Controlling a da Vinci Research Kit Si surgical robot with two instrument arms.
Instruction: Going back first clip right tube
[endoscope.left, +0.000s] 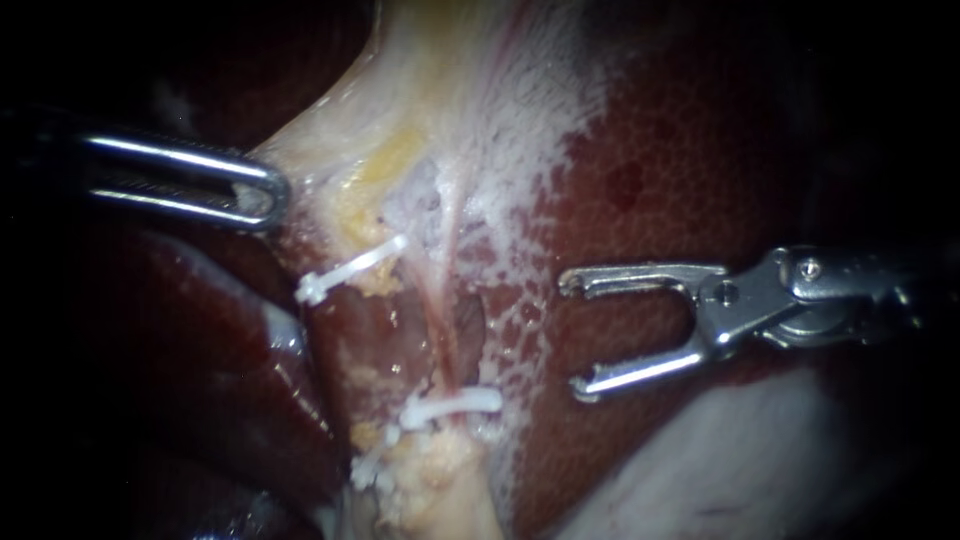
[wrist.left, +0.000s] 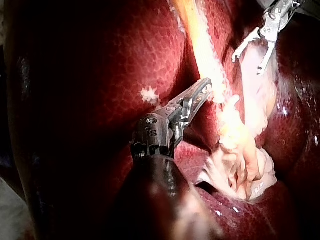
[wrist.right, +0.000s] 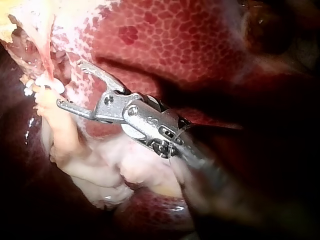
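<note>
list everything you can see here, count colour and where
mottled liver surface: one, dark red, surrounding the opened field
pale membranous tissue: one sheet, cream-yellow, down the middle
thin tube: one clearly seen, pink, running down to the lower clip
upper plastic clip: one, white, slanted, left of the tube
lower plastic clip: one, white, across the tube
left instrument: one, silver, jaws shut on the pale tissue's left edge
right instrument: one, silver, jaws open, empty, over the liver

The liver (endoscope.left: 700, 150) is dark red with a fine honeycomb mottling. The upper clip (endoscope.left: 352, 267) and lower clip (endoscope.left: 452, 405) are white against cream-yellow tissue (endoscope.left: 400, 150).
</note>
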